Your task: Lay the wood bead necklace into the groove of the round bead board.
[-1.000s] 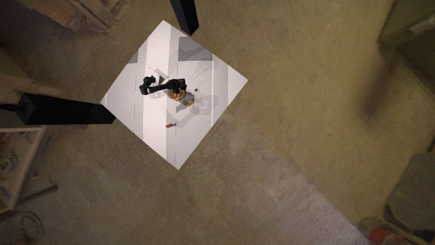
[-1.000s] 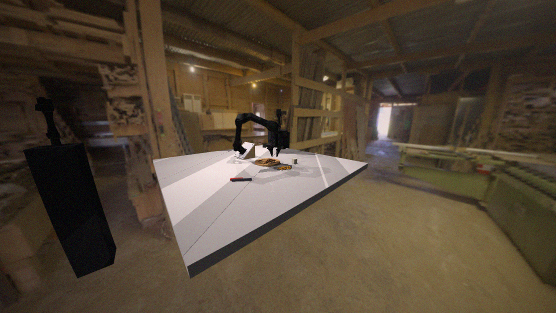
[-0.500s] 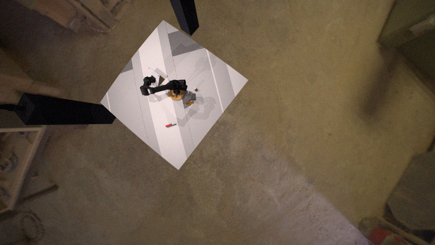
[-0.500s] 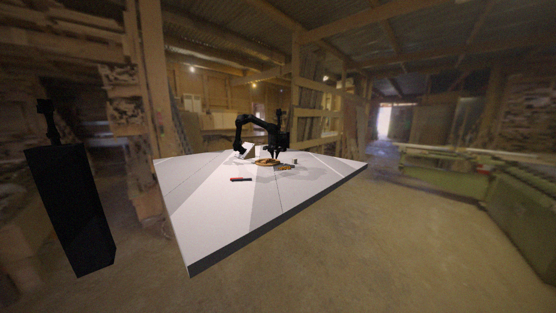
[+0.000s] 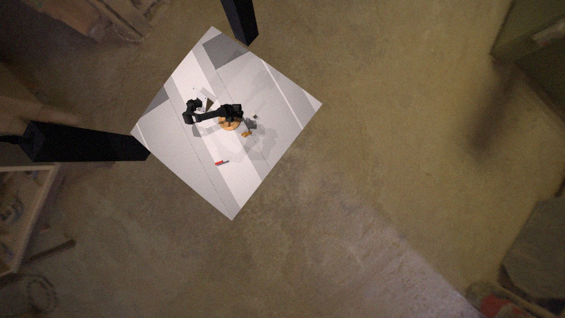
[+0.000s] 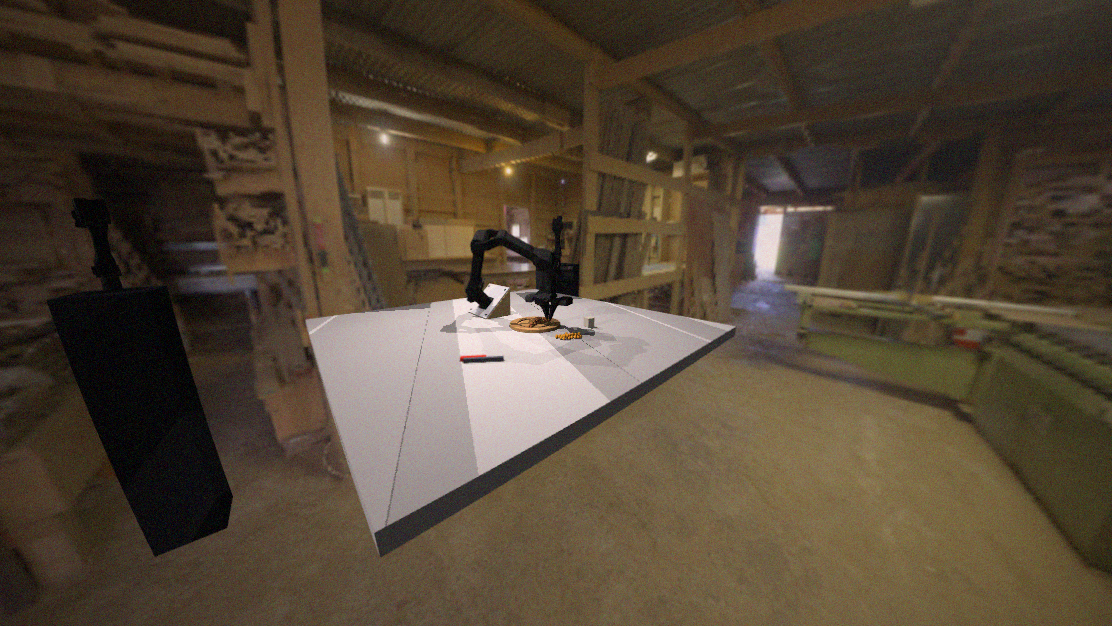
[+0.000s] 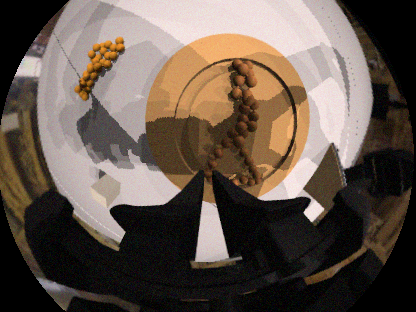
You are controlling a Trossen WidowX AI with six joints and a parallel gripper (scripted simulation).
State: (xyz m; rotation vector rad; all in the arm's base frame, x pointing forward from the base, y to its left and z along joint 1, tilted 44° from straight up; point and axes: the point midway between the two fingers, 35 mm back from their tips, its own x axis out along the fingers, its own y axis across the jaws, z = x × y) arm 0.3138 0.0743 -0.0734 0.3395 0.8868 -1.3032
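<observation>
Pinching the brown necklace (image 5: 229,124) (image 6: 530,321) (image 7: 243,125) at about seven o'clock on the board (image 5: 229,127) (image 6: 519,328) (image 7: 165,100) in wrist view, gripper (image 5: 231,118) (image 6: 549,318) (image 7: 207,174) is holding its fingertips nearly together, beads lying bunched across the middle toward twelve, orange beads (image 5: 246,134) (image 6: 568,336) (image 7: 102,60) resting off-board at ten.

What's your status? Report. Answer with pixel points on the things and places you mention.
Gripper (image 5: 229,120) (image 6: 549,318) (image 7: 207,174) closed on wood bead necklace (image 5: 229,124) (image 6: 526,321) (image 7: 243,125). Necklace bunched across board (image 5: 229,128) (image 6: 535,330) (image 7: 167,100), not following groove. Orange beads (image 5: 246,134) (image 6: 568,336) (image 7: 102,57) beside board.
</observation>
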